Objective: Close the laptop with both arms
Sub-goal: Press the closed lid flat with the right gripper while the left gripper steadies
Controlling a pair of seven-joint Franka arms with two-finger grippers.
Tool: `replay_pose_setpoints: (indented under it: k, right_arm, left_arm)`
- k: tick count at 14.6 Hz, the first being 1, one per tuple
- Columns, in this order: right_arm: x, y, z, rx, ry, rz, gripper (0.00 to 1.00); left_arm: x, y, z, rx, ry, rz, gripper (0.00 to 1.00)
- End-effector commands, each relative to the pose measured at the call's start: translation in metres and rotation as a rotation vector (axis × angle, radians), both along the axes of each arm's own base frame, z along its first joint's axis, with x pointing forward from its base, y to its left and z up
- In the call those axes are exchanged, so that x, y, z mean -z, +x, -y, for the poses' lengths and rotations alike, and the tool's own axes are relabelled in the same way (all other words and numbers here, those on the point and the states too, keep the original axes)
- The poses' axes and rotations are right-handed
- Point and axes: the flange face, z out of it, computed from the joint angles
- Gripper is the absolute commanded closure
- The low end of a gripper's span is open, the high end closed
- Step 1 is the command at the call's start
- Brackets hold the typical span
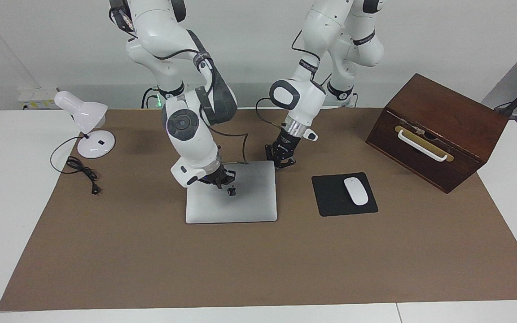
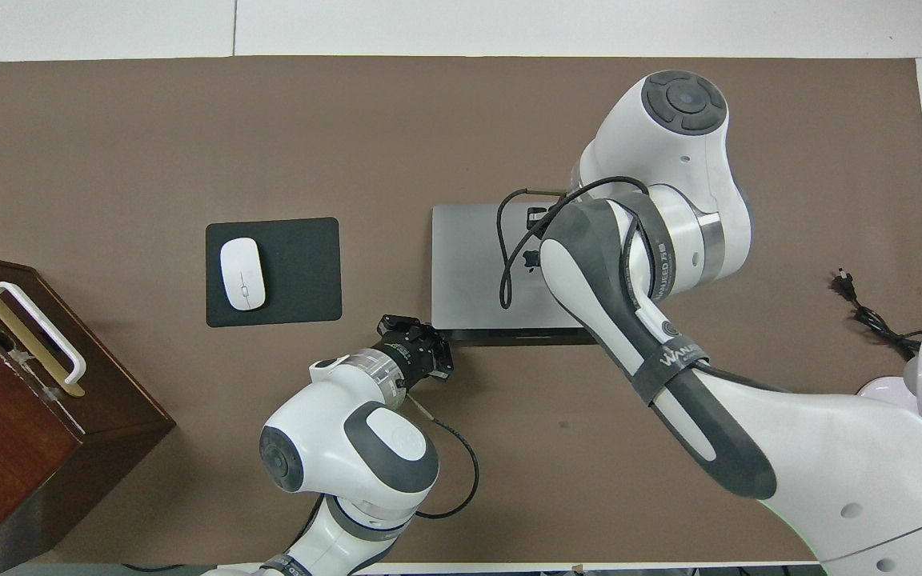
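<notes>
A thin silver-grey metal laptop [image 1: 231, 199] lies shut and flat mid-table. The right gripper [image 1: 223, 178], jaws together, hangs over the lid's centre. The left gripper [image 1: 281, 161], jaws together, hangs at the lid's one o'clock corner in the facing view.
</notes>
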Motion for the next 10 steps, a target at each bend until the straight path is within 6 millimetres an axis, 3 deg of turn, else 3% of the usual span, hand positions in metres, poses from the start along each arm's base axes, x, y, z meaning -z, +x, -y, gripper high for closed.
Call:
replay_pose_setpoints:
  k: [1,10]
  right_arm:
    - [-0.0053,-0.0008,0.0029,0.005,0.016,-0.012,1.0]
    - [-0.0026,-0.0015,0.0043,0.008,0.015,-0.009,1.0]
  left_arm:
    - [0.0122,-0.0152,-0.0112,-0.007,0.031,-0.027,1.0]
    - [0.0141,-0.016,-0.0143,-0.005,0.039,-0.028,1.0]
